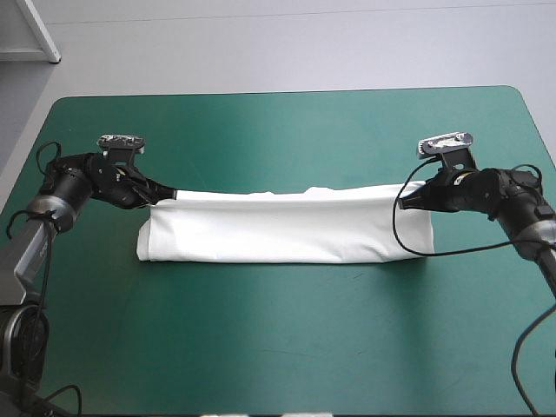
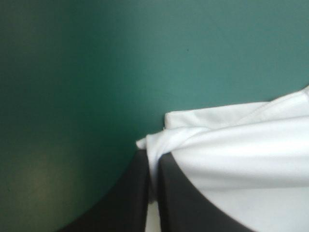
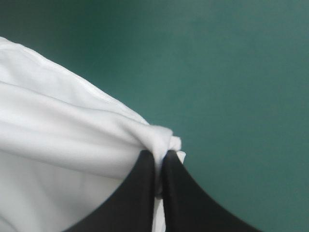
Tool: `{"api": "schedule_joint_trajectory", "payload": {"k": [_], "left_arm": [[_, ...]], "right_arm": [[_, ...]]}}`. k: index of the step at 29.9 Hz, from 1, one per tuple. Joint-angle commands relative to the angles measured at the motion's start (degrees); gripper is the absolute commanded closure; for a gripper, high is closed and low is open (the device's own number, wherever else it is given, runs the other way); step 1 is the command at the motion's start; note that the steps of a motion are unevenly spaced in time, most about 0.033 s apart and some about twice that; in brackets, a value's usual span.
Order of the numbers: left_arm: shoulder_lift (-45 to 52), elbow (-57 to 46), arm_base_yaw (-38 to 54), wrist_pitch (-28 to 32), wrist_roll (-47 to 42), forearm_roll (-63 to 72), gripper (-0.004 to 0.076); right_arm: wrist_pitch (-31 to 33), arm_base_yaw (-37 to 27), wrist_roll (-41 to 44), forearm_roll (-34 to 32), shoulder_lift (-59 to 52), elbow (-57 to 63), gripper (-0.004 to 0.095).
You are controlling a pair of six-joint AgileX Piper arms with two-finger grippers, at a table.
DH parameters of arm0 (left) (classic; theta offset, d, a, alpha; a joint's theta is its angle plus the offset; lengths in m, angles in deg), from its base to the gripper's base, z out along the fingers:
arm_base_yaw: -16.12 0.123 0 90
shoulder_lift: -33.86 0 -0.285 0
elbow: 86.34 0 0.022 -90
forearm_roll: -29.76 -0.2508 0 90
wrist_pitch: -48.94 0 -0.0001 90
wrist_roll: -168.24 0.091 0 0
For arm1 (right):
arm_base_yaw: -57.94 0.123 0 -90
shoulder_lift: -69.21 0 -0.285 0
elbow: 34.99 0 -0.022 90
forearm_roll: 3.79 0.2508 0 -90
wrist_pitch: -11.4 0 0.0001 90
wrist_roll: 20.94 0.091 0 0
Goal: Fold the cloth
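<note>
I see my left gripper (image 2: 154, 162) pinched almost closed on a bunched corner of the T-shirt (image 1: 278, 230), and my right gripper (image 3: 158, 162) clamps the opposite corner the same way. The T-shirt stretches between them as a long folded band lying on the teal-green cover (image 1: 278, 347).
</note>
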Motion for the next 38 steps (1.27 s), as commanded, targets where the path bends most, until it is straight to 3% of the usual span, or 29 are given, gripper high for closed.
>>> {"api": "schedule_joint_trajectory", "payload": {"k": [1, 5, 8, 12, 14, 19, 26, 28, 30, 31, 38], "left_arm": [[0.7, 2.2, 0.0, 4.4, 0.3, 0.7, 0.0704], [0.2, 2.2, 0.0, 6.5, 4.9, 5.1, 0.0654], [0.4, 2.3, 0.0, 9.1, 7.8, 7.8, 0.0507], [0.4, 5.8, 0.0, 9.0, 8.4, 7.7, 0.0267], [0.4, 8.4, 0.0, 7.9, 8.4, 7.5, 0.0224], [0.6, 15.6, -0.2, -1.3, 9.9, 11.9, 0.0288], [0.2, 17.0, -4.2, -12.1, 21.7, 31.0, 0.0439], [0.2, 16.9, -6.9, -12.9, 22.2, 30.6, 0.0528], [0.2, 16.4, -10.4, -12.7, 22.5, 30.2, 0.0676], [0.2, 16.1, -12.3, -12.4, 23.4, 30.4, 0.0701], [-2.9, 11.1, -22.1, -9.6, 22.1, 30.5, 0.0705]], "right_arm": [[-2.8, -0.4, -0.6, 0.5, 1.4, -3.3, 0.0846], [-3.6, -0.4, 0.1, 0.6, 3.3, -4.8, 0.0582], [-8.3, -0.5, 1.3, -0.3, 3.2, -5.1, 0.043], [-8.4, -0.5, 3.9, -3.4, 3.2, -8.3, 0.0413], [-7.0, -0.5, 4.1, -4.6, 3.2, -10.1, 0.0413], [-1.5, -0.5, 6.5, -7.5, 1.8, -13.3, 0.0446], [3.2, -0.5, 6.5, -7.3, -6.2, -12.7, 0.0564], [4.6, -0.5, 6.5, -7.3, -8.8, -12.7, 0.0579], [5.9, -0.5, 6.5, -7.5, -10.8, -12.7, 0.0581], [6.4, -0.5, 6.8, -7.7, -11.4, -12.7, 0.0581], [11.4, -0.5, 10.3, -10.1, -12.2, -10.7, 0.0584]]}}
